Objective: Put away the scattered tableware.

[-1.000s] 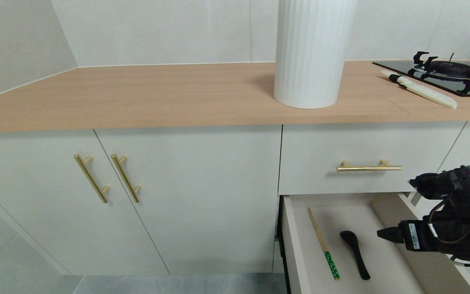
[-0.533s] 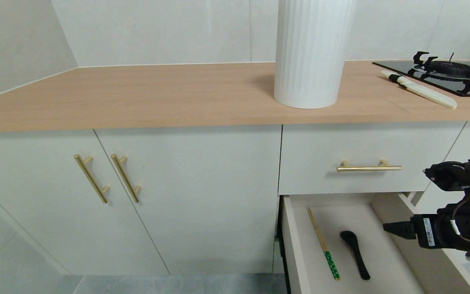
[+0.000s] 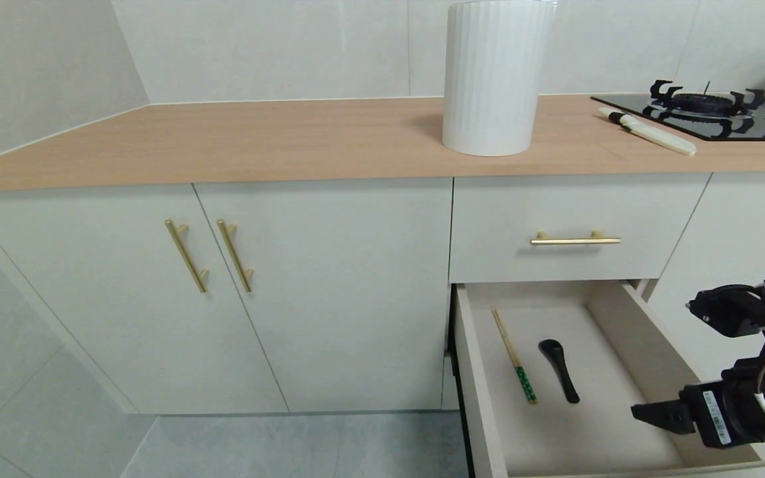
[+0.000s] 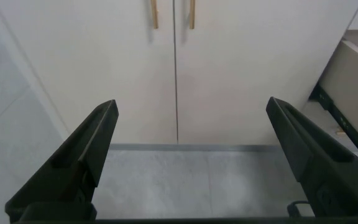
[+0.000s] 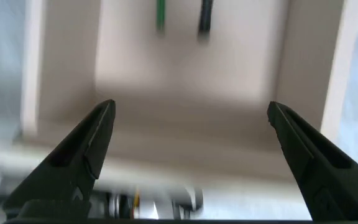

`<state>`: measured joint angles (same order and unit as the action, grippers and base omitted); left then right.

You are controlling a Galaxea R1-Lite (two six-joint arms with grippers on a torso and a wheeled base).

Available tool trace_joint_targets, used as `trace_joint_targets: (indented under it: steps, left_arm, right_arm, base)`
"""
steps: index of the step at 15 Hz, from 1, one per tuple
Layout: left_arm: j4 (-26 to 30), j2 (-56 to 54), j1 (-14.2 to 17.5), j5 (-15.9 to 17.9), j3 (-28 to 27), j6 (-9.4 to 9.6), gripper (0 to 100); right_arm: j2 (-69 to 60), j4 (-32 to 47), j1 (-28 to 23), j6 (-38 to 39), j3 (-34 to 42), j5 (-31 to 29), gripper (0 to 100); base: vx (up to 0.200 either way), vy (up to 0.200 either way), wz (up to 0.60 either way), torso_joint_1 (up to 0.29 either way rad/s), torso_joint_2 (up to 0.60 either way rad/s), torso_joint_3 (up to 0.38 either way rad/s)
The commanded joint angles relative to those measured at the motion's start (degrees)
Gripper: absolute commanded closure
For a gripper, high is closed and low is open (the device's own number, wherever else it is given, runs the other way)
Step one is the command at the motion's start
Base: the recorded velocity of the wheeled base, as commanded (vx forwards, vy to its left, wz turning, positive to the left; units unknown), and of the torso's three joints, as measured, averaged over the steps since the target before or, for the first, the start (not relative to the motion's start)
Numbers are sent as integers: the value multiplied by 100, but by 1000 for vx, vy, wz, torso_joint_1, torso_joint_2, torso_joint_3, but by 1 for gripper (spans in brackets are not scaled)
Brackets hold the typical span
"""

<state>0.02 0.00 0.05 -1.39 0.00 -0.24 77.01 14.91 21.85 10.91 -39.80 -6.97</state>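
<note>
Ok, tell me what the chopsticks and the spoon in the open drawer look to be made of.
Chopsticks: probably bamboo or wood, going by the pale tan, matt shafts; the green ends look painted.
Spoon: evenly black with a slight sheen, so plastic or lacquered wood; the look leaves it open.

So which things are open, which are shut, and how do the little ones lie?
Bottom drawer: pulled open.
Top drawer: shut.
Cupboard doors: both shut.
Chopsticks: lying flat in the bottom drawer.
Spoon: lying flat beside them, not touching.
Knife: lying on the counter.
Left gripper: open, empty.
Right gripper: open, empty.
</note>
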Motion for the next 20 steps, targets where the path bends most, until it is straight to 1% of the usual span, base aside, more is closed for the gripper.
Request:
trace_joint_targets:
  steps: [1, 2, 3, 4, 6, 10, 12, 16, 20]
  left_arm:
    - [6, 0, 4, -2, 0, -2, 0]
    - [-2, 0, 4, -2, 0, -2, 0]
    - [-2, 0, 4, -2, 0, -11, 0]
    - [-2, 0, 4, -2, 0, -2, 0]
    - [-2, 0, 4, -2, 0, -2, 0]
    - [-2, 0, 4, -2, 0, -2, 0]
    - [-2, 0, 4, -2, 0, -2, 0]
    - [-2, 0, 4, -2, 0, -2, 0]
    - [-2, 0, 4, -2, 0, -2, 0]
  right_arm:
    - [60, 337, 180, 8, -177, 3, 0]
    - [121, 645, 180, 8, -291, 12, 0]
    - [174, 768, 180, 8, -326, 29, 0]
    - [341, 856, 180, 8, -335, 152, 0]
    - [684, 865, 206, 8, -318, 337, 0]
    - [1405, 821, 268, 60, -309, 319, 0]
    - [1554, 785, 268, 113, -335, 319, 0]
    - [1589, 267, 250, 342, -265, 258, 0]
    - [1668, -208, 241, 412, -168, 100, 0]
  base:
    - [-200, 0, 0, 2, 2, 2]
    - [-200, 0, 0, -2, 2, 2]
    - [-200, 0, 0, 2, 2, -2]
    - [0, 0, 0, 0, 0, 0]
    - [0, 0, 0, 0, 0, 0]
    - [0, 0, 0, 0, 0, 0]
    - [0, 0, 0, 0, 0, 0]
    - [0, 0, 0, 0, 0, 0]
    - [0, 0, 0, 0, 0, 0]
